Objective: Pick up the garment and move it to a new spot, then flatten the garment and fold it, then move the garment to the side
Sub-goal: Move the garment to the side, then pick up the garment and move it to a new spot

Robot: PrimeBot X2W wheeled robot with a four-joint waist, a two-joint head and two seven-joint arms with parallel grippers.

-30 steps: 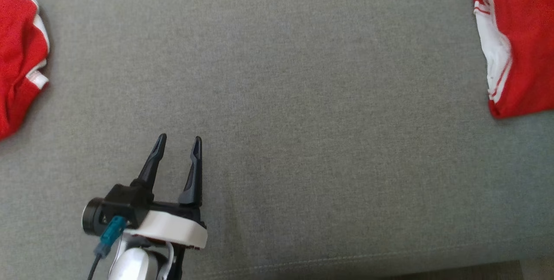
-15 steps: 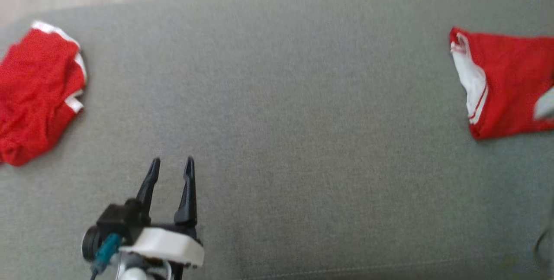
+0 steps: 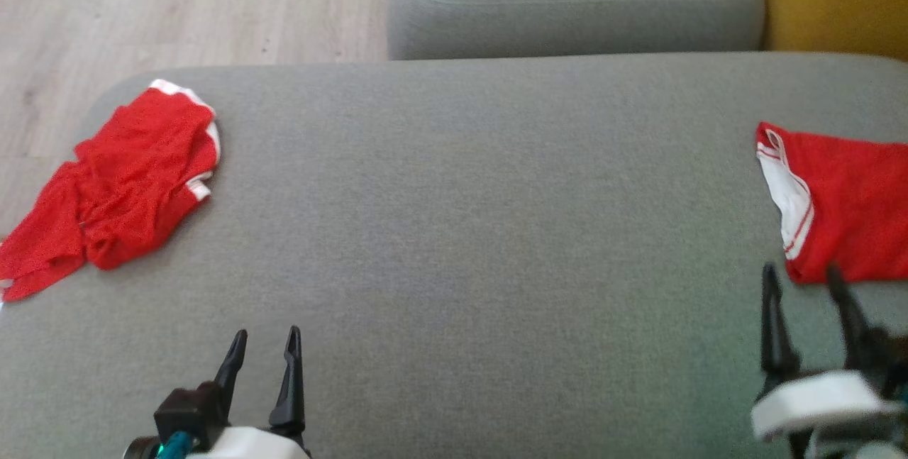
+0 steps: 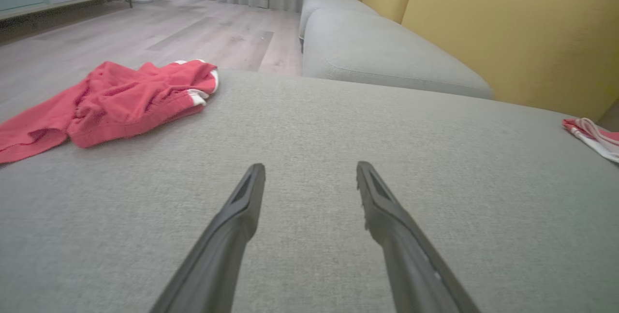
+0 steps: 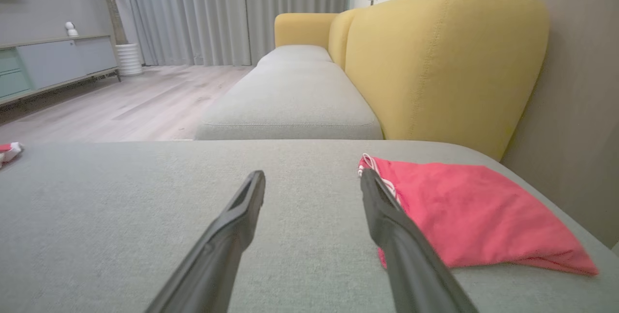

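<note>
The seat cushion (image 3: 496, 232) is a grey woven cloth, matt and finely grained, with a stitched seam along its edge. The crumpled garment (image 3: 128, 175) is red cloth with a slightly open, rough-looking knit and white trim; the folded garment (image 3: 851, 196) is the same red cloth lying smoother, with a white band (thin red stripes run through it). The floor (image 3: 177, 5) is pale wood plank with a low sheen. The backrest (image 5: 435, 61) is mustard-yellow fabric, matt, with visible stitching. The left gripper (image 3: 267, 335) and right gripper (image 3: 801, 276) have dark matt plastic fingers (image 4: 242, 216); the wrist shell (image 3: 248, 445) is smooth white plastic. The curtains (image 5: 217, 13) are pale pleated cloth.
</note>
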